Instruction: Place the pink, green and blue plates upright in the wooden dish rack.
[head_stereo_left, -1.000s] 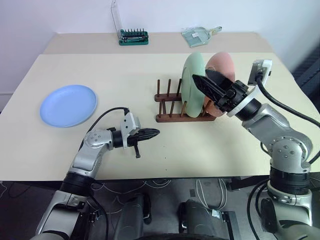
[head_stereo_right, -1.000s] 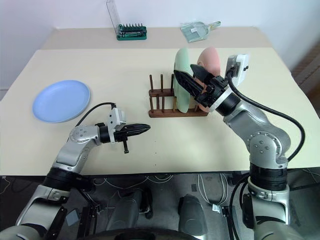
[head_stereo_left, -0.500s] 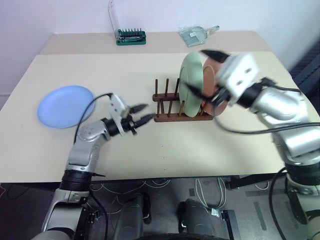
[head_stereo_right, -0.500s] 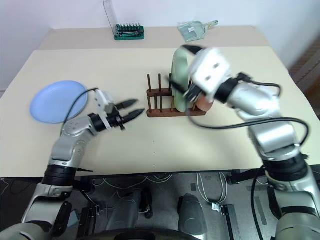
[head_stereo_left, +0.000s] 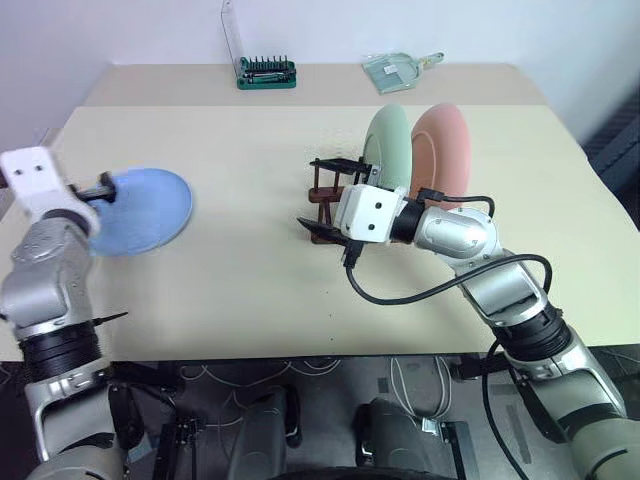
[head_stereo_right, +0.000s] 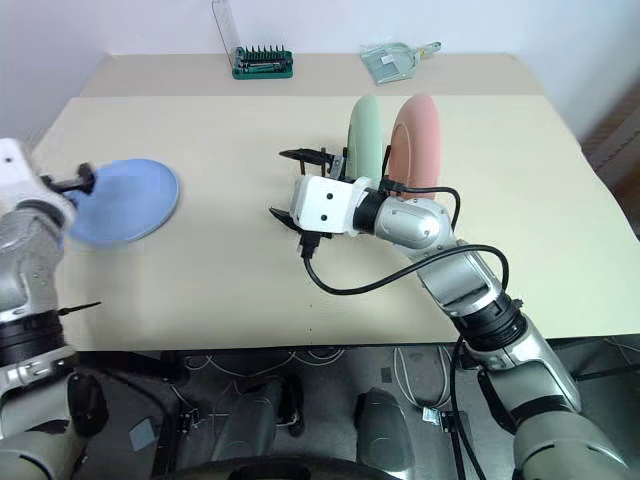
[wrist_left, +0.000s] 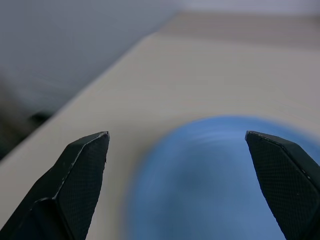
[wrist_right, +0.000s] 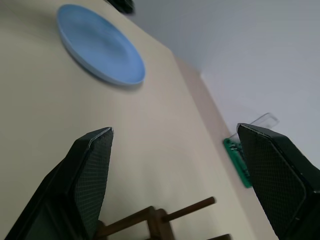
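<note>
The blue plate lies flat on the table's left side. My left gripper hovers at its left rim, open, with the plate showing between its wide fingertips. The green plate and the pink plate stand upright side by side in the wooden dish rack. My right gripper is open and empty, pointing left just in front of the rack's free left end and hiding most of it.
A green screwdriver-bit case with a clear lid and a clear plastic scoop sit at the table's back edge. A seam crosses the table behind the rack.
My left gripper opened and swung far left to the blue plate's rim. My right arm swept left from the racked plates to the rack's left end and rolled its wrist.
</note>
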